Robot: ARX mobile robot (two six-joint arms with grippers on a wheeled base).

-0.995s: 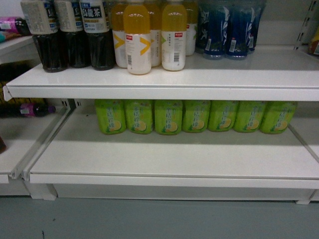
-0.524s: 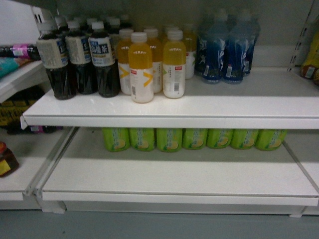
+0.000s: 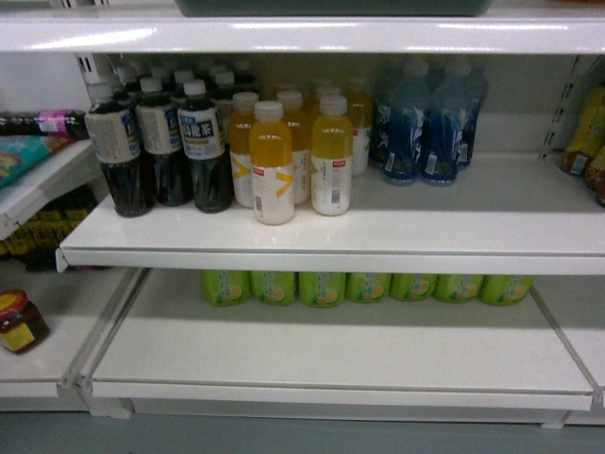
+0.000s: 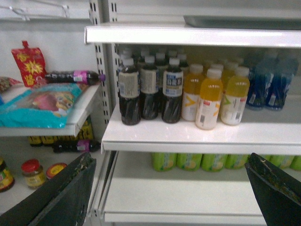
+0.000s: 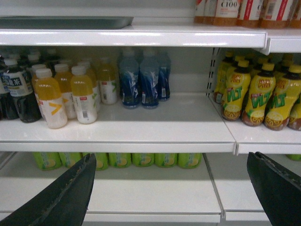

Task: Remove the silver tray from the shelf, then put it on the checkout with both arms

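Two black grippers are hanging wide open, holding nothing: the left gripper (image 4: pixel 171 188) and the right gripper (image 5: pixel 171 188), both low in front of the drinks. The head camera has been tilting up, so the big grey-silver metal tray (image 3: pixel 331 7) is now showing on the long white top shelf (image 3: pixel 302 35). That means reaching up comes next, I think.

White shelf (image 3: pixel 321 36) boards carry a dull grey-silver tray (image 3: pixel 331 7) on top. Below stand dark brown bottles (image 3: pixel 161 151) with white-and-blue labels, orange-yellow bottles (image 3: pixel 293 151) (white labels marked with a yellow chevron), and deep blue bottles (image 3: pixel 425 123). Lime-green bottles (image 3: pixel 364 287) line the lowest board; both grippers' fingers (image 4: pixel 66 197) are black.
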